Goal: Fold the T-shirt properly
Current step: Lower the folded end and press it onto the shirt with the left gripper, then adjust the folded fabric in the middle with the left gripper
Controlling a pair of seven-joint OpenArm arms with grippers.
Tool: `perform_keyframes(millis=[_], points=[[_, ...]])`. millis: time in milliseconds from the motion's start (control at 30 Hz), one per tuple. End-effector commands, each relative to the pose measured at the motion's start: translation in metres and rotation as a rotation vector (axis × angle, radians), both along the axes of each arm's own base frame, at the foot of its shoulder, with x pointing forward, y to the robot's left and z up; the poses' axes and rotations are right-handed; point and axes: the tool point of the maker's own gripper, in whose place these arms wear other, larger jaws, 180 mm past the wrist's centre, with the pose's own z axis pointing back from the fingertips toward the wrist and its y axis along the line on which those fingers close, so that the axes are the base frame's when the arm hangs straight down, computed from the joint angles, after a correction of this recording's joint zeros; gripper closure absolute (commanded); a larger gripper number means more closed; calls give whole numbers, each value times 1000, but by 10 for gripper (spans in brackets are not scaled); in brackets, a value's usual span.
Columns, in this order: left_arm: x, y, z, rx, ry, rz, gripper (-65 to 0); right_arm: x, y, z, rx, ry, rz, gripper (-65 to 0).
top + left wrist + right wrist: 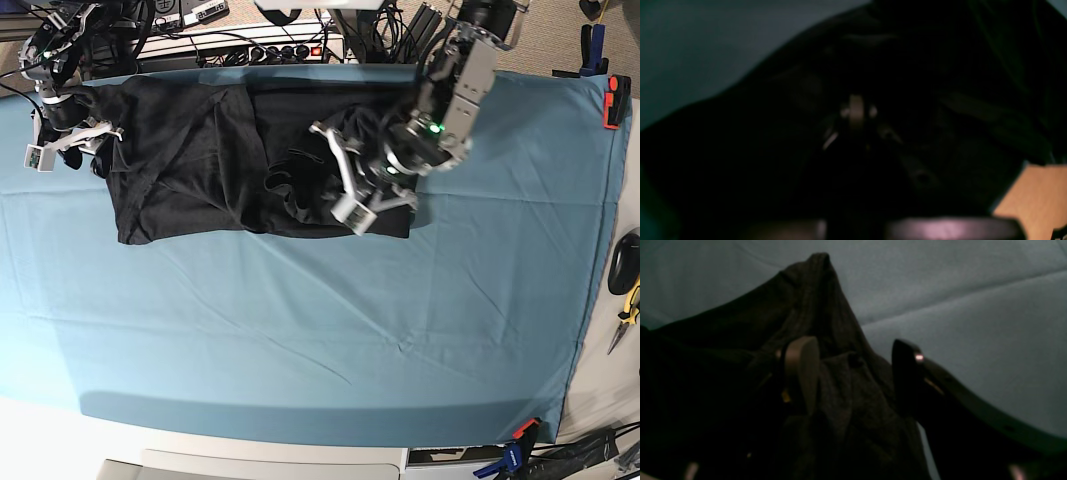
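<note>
The black T-shirt (190, 170) lies spread and partly folded on the teal table cloth (330, 330), plain side up, with a bunched lump near its middle. My left gripper (857, 111) is over the shirt's right half (335, 165). Its fingertips are shut together with dark fabric (940, 83) draped all round them. My right gripper (853, 373) is at the shirt's left edge (85, 140) and stands open. Its two fingers (801, 366) hover above the shirt (820, 290), apart from the cloth.
Power strips and cables (240, 40) line the back edge behind the shirt. A red clamp (612, 100) grips the cloth's right corner, and pliers (625, 310) lie off the cloth at right. Clamps (515, 455) sit at the front right corner.
</note>
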Motion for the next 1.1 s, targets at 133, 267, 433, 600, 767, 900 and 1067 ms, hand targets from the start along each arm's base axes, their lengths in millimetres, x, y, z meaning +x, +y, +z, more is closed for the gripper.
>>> perform_keyframes(millis=[133, 267, 433, 600, 767, 900, 1067], points=[[3, -40, 11, -79, -23, -45, 0, 6, -4, 14, -23, -46, 8, -348], [16, -58, 9, -87, -17, -64, 0, 5, -4, 13, -24, -45, 8, -347], [35, -64, 18, -75, -53, -105, 0, 6, -4, 13, -24, -45, 8, -348], [50, -45, 18, -24, -73, -88, 0, 5, -4, 13, -24, -45, 8, -348], [73, 12, 8, 7, -24, 52, 0, 6, -4, 13, -24, -45, 8, -348], [81, 64, 2, 3, 40, 140, 0, 6, -4, 13, -24, -45, 8, -348], [74, 111, -13, 8, 93, 228, 0, 6, -4, 13, -24, -45, 8, -348]])
